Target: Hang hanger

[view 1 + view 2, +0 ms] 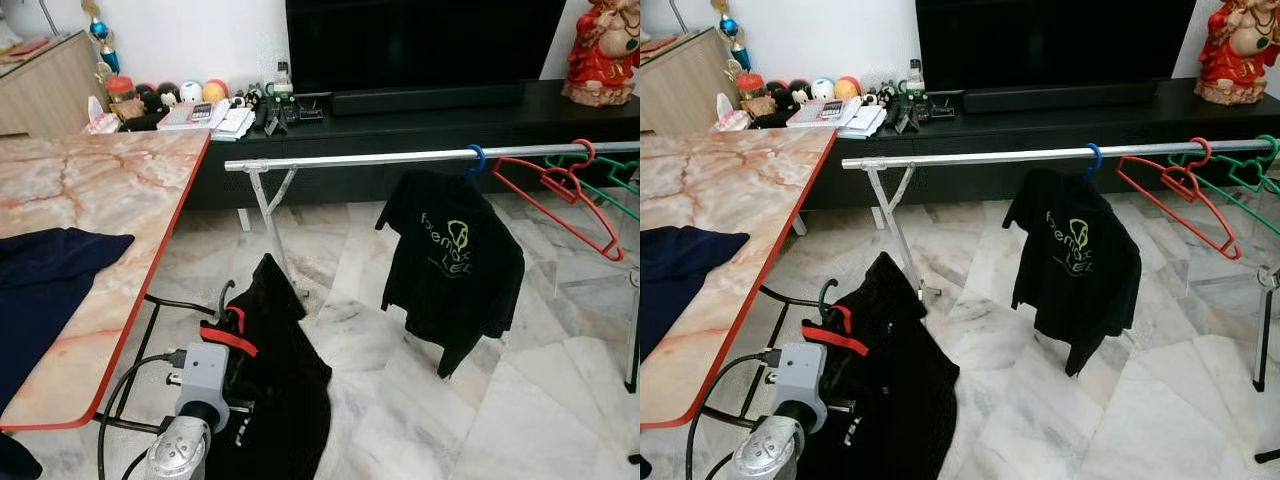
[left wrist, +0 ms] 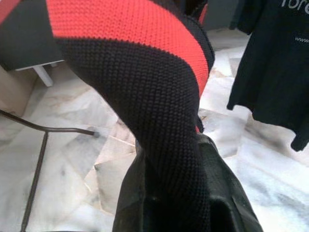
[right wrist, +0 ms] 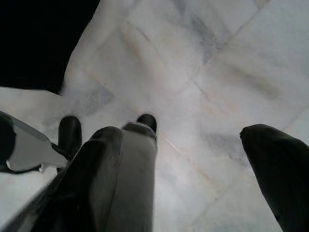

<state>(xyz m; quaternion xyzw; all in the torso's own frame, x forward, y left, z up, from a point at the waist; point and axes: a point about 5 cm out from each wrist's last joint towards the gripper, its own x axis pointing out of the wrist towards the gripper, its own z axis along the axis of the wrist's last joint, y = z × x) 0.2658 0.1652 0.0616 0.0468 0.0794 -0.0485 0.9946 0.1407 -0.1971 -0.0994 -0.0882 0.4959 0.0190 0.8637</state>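
left eye view: left pincer [image 1: 232, 335] raised, clamped on black-and-red garment [image 1: 275, 390]

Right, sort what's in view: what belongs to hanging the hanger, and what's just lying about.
Job:
left gripper, jaws shut on the black garment with its hanger
clothes rail

Lying about:
hung black T-shirt
red hanger and green hanger on the rail
dark cloth on the marble table
red figurine
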